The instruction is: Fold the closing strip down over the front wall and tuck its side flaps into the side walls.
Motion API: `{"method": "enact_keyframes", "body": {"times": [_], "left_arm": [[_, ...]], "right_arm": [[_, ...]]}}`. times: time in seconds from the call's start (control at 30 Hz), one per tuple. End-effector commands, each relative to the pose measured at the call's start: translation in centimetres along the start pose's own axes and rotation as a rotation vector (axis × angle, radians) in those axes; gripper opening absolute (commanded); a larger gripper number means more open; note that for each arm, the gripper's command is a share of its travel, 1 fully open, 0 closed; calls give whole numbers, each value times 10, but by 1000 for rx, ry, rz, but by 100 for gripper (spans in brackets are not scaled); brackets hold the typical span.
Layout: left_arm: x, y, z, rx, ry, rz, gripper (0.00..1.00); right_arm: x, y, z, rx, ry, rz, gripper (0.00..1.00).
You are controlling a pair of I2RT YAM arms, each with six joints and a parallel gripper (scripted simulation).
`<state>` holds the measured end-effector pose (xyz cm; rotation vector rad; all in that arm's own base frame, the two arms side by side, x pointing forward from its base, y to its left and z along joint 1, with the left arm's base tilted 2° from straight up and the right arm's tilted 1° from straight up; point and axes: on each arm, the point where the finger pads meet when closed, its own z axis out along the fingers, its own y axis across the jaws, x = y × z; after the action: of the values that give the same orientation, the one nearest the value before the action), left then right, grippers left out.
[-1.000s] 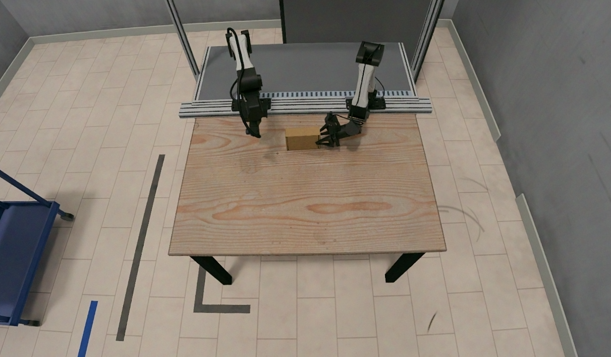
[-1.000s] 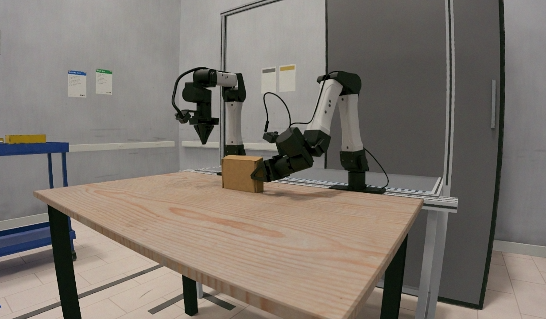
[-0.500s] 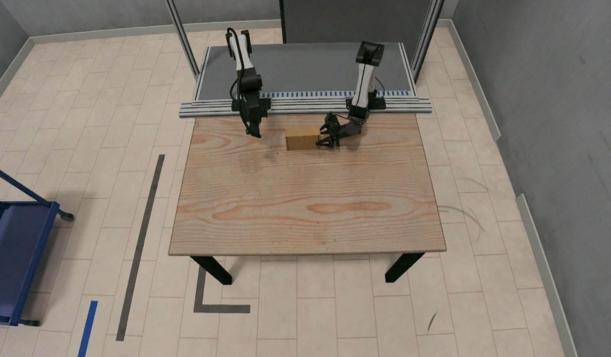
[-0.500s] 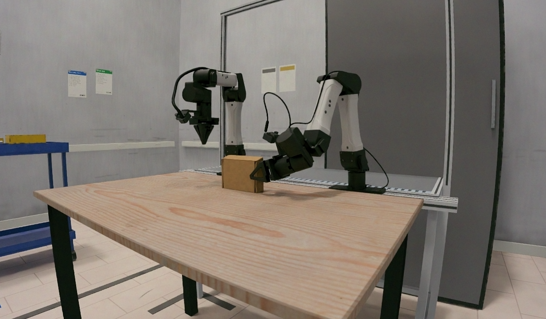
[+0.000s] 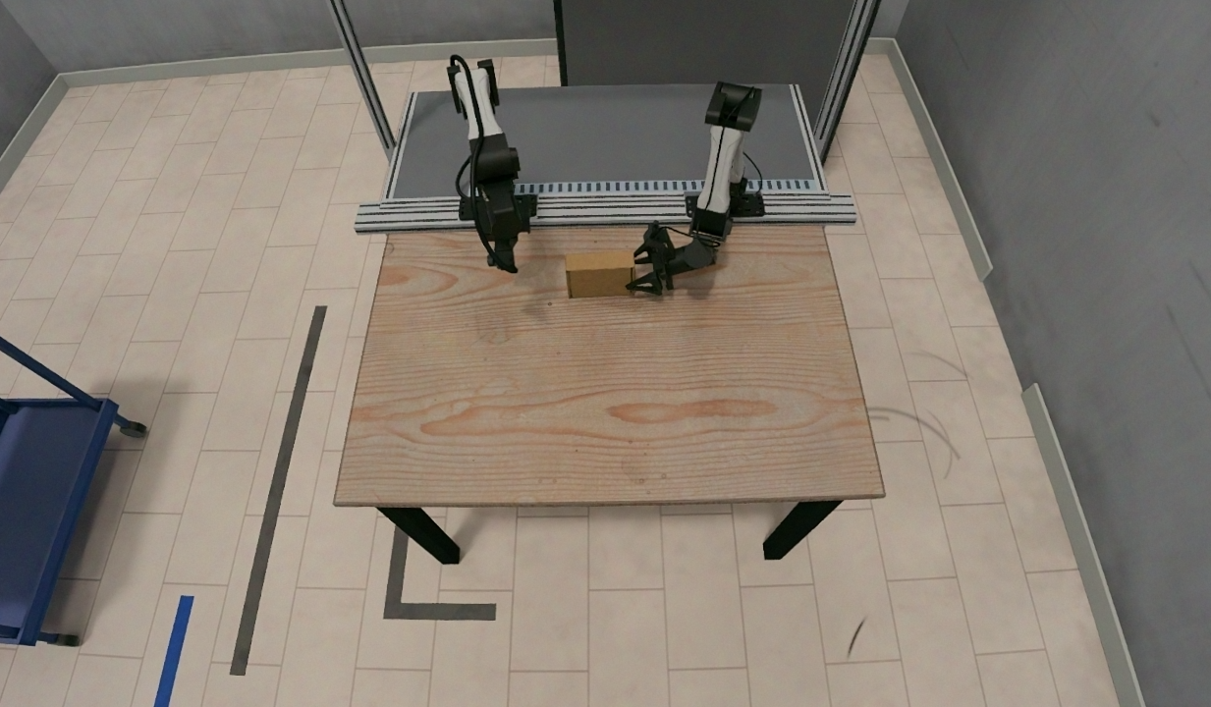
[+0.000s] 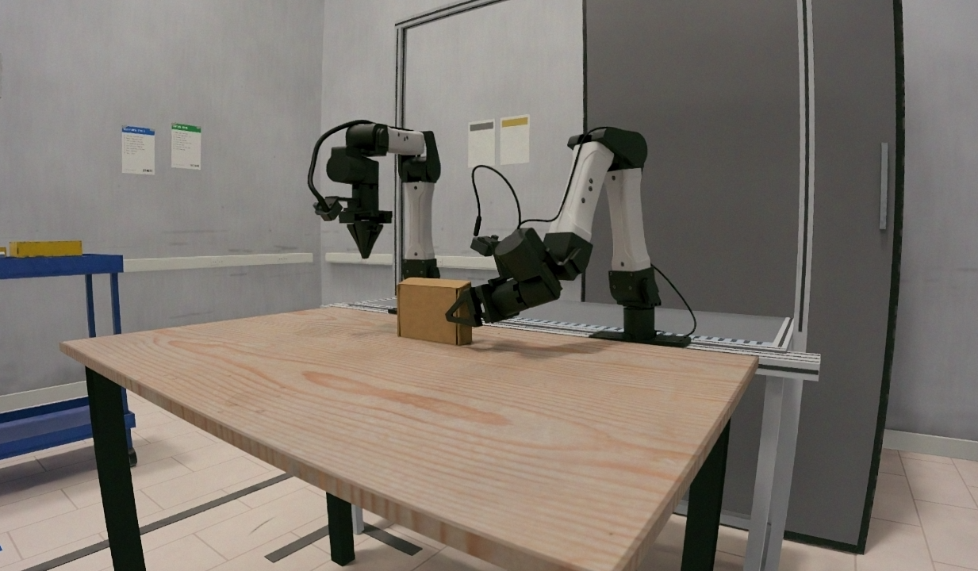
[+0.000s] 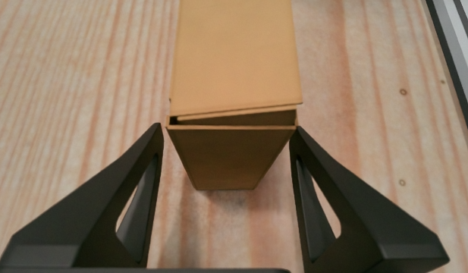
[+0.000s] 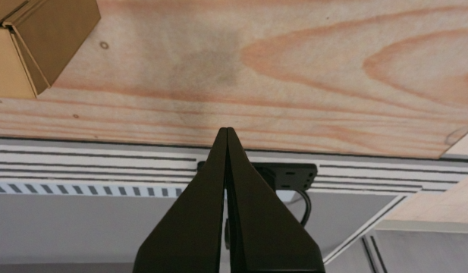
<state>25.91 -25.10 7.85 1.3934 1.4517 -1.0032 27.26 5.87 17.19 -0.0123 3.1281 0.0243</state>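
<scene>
The cardboard box (image 5: 599, 279) (image 6: 427, 312) (image 7: 237, 57) (image 8: 10, 64) stands upright on a narrow face, not on its base or lid. In the left wrist view, a tapering gap shows between its narrow top panel and the near end wall. In the right wrist view, a thin panel stands slightly off at the other end. My left gripper (image 5: 633, 270) (image 6: 458, 312) (image 7: 227, 132) is open around the near end, one finger beside each large face, with a small gap at each finger. My right gripper (image 5: 511, 268) (image 6: 366, 255) (image 8: 226, 135) is shut and empty, raised above the table beside the box.
The wooden table (image 5: 591, 369) (image 6: 378, 397) extends well beyond the box toward the top camera. The metal rail (image 5: 609, 210) (image 8: 86, 159) with both arm bases runs close behind the box. A blue cart (image 5: 42, 501) (image 6: 44, 266) stands apart on the floor.
</scene>
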Motion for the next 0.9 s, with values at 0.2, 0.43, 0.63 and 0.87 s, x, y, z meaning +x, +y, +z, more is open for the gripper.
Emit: {"method": "enact_keyframes", "body": {"times": [0.2,0.43,0.63,0.87], "left_arm": [[-3,2,-1,-5,-5,8,77],[-14,7,-8,-13,-18,32,80],[-6,4,-10,-5,-9,11,80],[-12,5,-18,-11,-15,28,80]], "right_arm": [[-1,-1,-2,-2,-7,-2,1],[-1,-1,-2,-2,-7,-2,1],[-1,-1,-2,-2,-7,-2,1],[-1,-1,-2,-2,-7,-2,1]]}}
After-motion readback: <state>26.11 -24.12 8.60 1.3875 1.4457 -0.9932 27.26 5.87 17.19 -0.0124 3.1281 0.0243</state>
